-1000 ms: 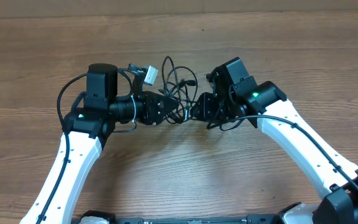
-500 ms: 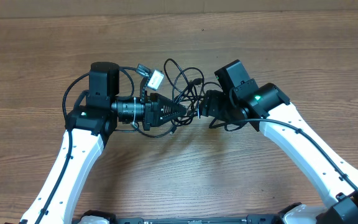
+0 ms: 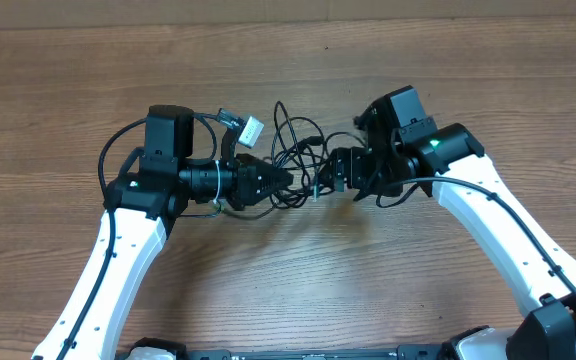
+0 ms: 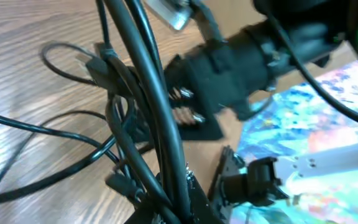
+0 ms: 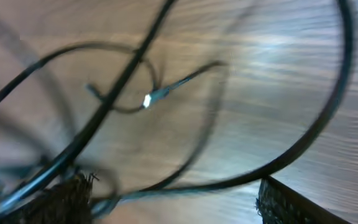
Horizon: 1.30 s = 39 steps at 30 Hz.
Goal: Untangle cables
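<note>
Cables (image 3: 296, 158), thin and black, bunched in a loose tangle held up above the wooden table (image 3: 418, 60), upper middle of the overhead frame, between the two grippers. Left gripper (image 3: 284, 180), pointing toward the right of the frame, jaws pressed together on several strands at the tangle's left edge. In the left wrist view these strands rise from the bottom edge toward the top of the frame. Pale camera mounted on the left gripper, upper left of the tangle, just above the left arm's wrist. Right gripper (image 3: 323, 183), facing the left one from the right, jaws spread wide. In the right wrist view its fingers (image 5: 61, 199) stand at the bottom corners, a cable loop curving between them and a silver tip (image 5: 148, 99) farther out over the wood. Whether the right fingers touch any strand cannot be told.
</note>
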Available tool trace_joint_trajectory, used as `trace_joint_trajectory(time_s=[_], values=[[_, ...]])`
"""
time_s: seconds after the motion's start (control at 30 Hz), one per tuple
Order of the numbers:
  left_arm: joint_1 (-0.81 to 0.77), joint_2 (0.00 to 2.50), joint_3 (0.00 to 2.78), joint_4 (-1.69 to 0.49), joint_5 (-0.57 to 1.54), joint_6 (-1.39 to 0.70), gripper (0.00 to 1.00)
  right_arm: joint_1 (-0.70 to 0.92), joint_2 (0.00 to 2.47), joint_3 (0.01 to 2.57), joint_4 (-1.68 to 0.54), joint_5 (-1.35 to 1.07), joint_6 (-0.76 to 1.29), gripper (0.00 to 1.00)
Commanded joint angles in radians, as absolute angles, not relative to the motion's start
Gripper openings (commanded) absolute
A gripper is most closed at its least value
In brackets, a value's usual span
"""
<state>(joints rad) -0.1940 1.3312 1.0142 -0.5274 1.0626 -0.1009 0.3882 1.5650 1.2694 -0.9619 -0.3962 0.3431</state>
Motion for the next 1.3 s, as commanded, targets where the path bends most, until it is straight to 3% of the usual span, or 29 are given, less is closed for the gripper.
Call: trace_joint_trajectory(time_s=[0.0, 0.07, 0.13, 0.33, 0.43, 0.47, 0.53, 0.57, 0.63, 0.7, 0.9, 1.03, 1.13, 1.2, 1.27], values=[[-0.192, 1.302, 1.035, -0.523, 0.958, -0.085, 0.04, 0.394, 1.567, 1.267, -0.960, -0.566, 0.252, 0.77], [-0.192, 1.302, 1.035, -0.517, 0.962, -0.093, 0.05, 0.395, 1.567, 1.267, -0.958, -0.624, 0.234, 0.59], [-0.192, 1.302, 1.035, -0.500, 0.981, -0.113, 0.05, 0.402, 1.567, 1.267, -0.951, -0.634, 0.230, 0.52], [-0.193, 1.302, 1.035, -0.443, 1.209, -0.112, 0.04, 0.408, 1.567, 1.266, -0.879, -0.585, 0.200, 0.60], [-0.193, 1.302, 1.035, -0.445, 1.238, -0.112, 0.04, 0.408, 1.567, 1.266, -0.853, -0.516, 0.201, 0.59], [-0.193, 1.302, 1.035, -0.444, 1.243, -0.111, 0.04, 0.408, 1.567, 1.266, -0.848, -0.513, 0.200, 0.53], [-0.193, 1.302, 1.035, -0.444, 1.230, -0.111, 0.04, 0.409, 1.567, 1.266, -0.846, -0.517, 0.206, 0.31], [-0.193, 1.302, 1.035, -0.444, 1.218, -0.111, 0.04, 0.409, 1.567, 1.266, -0.850, -0.520, 0.210, 0.13], [-0.193, 1.302, 1.035, -0.444, 1.179, -0.112, 0.04, 0.410, 1.567, 1.266, -0.868, -0.530, 0.212, 0.04], [-0.193, 1.302, 1.035, -0.449, 1.066, -0.130, 0.05, 0.411, 1.567, 1.266, -0.903, -0.562, 0.212, 0.04], [-0.193, 1.303, 1.035, -0.452, 0.609, -0.527, 0.06, 0.467, 1.567, 1.266, -0.954, -0.691, 0.207, 0.04], [-0.197, 1.303, 1.035, -0.453, 0.527, -0.714, 0.04, 0.526, 1.567, 1.266, -0.944, -0.693, 0.208, 0.04], [-0.224, 1.304, 1.035, -0.455, 0.523, -0.740, 0.04, 0.550, 1.567, 1.266, -0.903, -0.690, 0.208, 0.06], [-0.263, 1.306, 1.035, -0.481, 0.521, -0.685, 0.04, 0.551, 1.567, 1.266, -0.857, -0.690, 0.212, 0.31], [-0.313, 1.307, 1.035, -0.505, 0.529, -0.606, 0.04, 0.551, 1.567, 1.266, -0.815, -0.690, 0.212, 0.39]])
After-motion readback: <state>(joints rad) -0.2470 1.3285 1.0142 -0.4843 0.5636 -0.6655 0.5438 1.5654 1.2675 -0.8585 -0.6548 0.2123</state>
